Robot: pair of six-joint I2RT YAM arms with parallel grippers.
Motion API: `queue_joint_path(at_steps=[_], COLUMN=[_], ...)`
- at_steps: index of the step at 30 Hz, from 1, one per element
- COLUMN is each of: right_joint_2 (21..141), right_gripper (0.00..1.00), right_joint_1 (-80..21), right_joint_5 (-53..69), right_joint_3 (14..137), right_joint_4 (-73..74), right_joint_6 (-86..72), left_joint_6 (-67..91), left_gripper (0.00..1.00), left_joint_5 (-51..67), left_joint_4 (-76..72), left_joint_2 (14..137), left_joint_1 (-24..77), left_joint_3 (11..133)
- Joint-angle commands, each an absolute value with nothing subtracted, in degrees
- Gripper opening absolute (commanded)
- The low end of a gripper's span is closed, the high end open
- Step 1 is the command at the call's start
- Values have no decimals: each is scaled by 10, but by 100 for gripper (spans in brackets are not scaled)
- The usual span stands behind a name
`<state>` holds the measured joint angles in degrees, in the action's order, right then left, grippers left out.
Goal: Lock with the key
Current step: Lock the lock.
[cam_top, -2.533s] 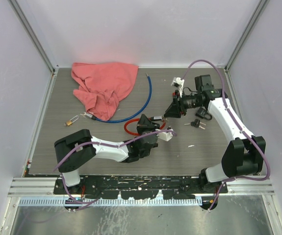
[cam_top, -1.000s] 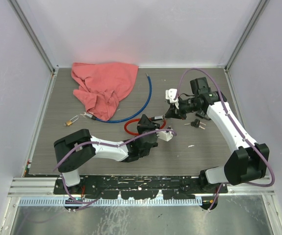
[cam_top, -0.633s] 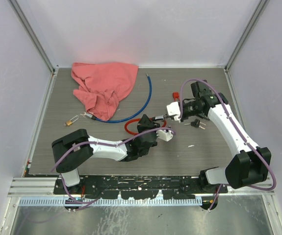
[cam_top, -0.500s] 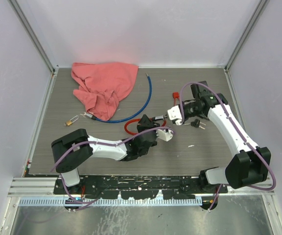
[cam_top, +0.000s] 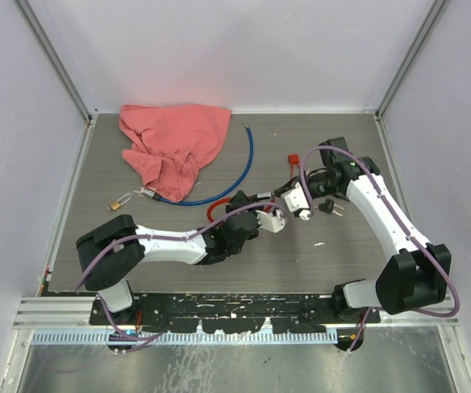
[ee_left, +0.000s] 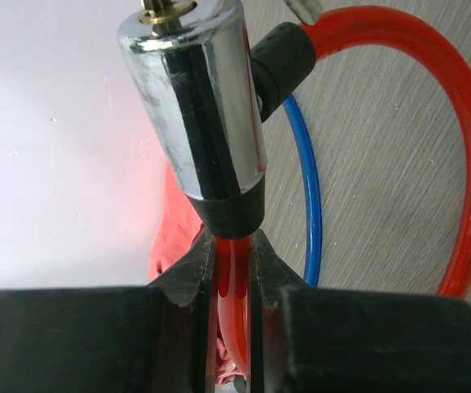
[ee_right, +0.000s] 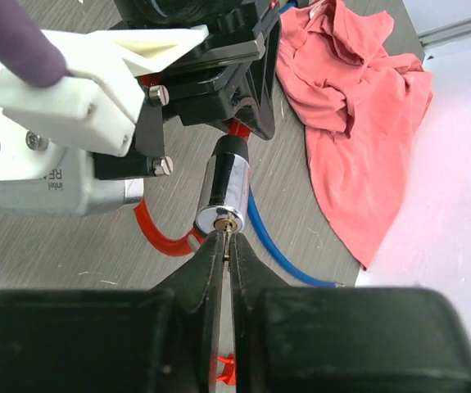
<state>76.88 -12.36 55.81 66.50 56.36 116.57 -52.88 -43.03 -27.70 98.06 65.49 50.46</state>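
Observation:
The lock is a red cable ending in a chrome cylinder. My left gripper is shut on the red cable just below the cylinder and holds it off the table. In the right wrist view the cylinder points its brass keyhole at my right gripper. The right gripper is shut on a thin key, whose tip touches the keyhole. In the top view the left gripper and the right gripper meet at the table's middle.
A pink cloth lies at the back left, with a blue cable curving beside it. A small brass padlock lies at the left. Spare black keys and a red tag lie near the right arm.
My right gripper has turned beside the lock, bringing the key to the cylinder's keyhole. My left arm has shifted slightly left, still holding the lock.

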Motion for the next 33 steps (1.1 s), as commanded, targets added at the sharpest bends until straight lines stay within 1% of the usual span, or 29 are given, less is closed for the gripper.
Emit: queue_joint_path(at_steps=[1,2,5,7,9,12,14,15,18,21,24,25,28,33], right_joint_2=[768,767,758,749,743,737,737,740,761,781,784,782,773,746], right_gripper=[18,24,36,41,45,47,47,47,47,47,47,47,48,51], right_joint_1=[-113,-107,-91,-80,-68,-49,-39,-33,-26,-25,-25,-24,-24,-23], right_joint_5=[597,602,613,616,621,626,634,646,667,702,735,738,735,683], right_joint_3=[721,728,737,741,746,755,763,769,795,805,772,759,719,646], right_joint_4=[606,609,610,609,611,622,618,606,563,560,526,503,448,347], right_joint_6=[1113,1097,1051,1023,995,952,877,819,564,391,250,184,67,-163], left_joint_6=[-479,-476,-468,-464,-462,-460,-459,-458,-468,-492,-542,-553,-576,-588], left_gripper=[0,0,0,0,0,0,0,0,0,0,0,0,0,0], left_joint_5=[-415,-413,-407,-405,-405,-407,-409,-411,-423,-447,-479,-492,-512,-523], left_joint_4=[-216,-214,-212,-212,-211,-214,-217,-218,-232,-259,-305,-324,-354,-365], left_joint_2=[965,964,962,960,961,960,957,956,955,964,983,989,1005,1015], left_joint_1=[634,633,631,630,630,630,630,631,635,648,664,669,674,678], left_joint_3=[490,490,490,490,490,488,486,484,477,470,462,461,459,465])
